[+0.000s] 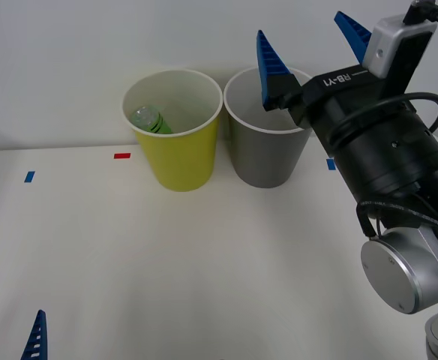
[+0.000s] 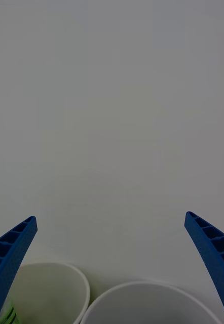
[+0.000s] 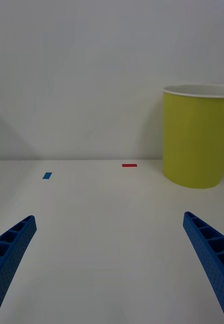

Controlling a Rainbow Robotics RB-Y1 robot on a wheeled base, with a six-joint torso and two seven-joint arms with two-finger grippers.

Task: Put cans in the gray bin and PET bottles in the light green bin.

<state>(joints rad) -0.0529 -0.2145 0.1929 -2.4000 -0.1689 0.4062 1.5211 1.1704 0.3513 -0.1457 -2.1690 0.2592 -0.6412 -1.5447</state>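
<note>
The left hand (image 3: 109, 263) hovers low over the white surface (image 3: 102, 233), fingers (image 3: 10, 248) spread wide. Ahead stands the light green bin (image 3: 197, 139), with red tape (image 3: 129, 165) and blue tape (image 3: 47, 175) to its left.

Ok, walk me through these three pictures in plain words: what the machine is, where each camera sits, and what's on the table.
This is a two-armed robot on wheels; each arm ends in a pincer with two blue fingers. The wide picture looks down from above the arms. The other two come from cameras on the wrists.

On the white table stand two cups used as bins: the light green bin and, beside it, the gray bin. A PET bottle already lies inside the green one.

The right pincer hangs open above the gray bin, holding nothing. The left pincer waits low over the table, open and empty. Small red tape and blue tape mark the tabletop.
</note>
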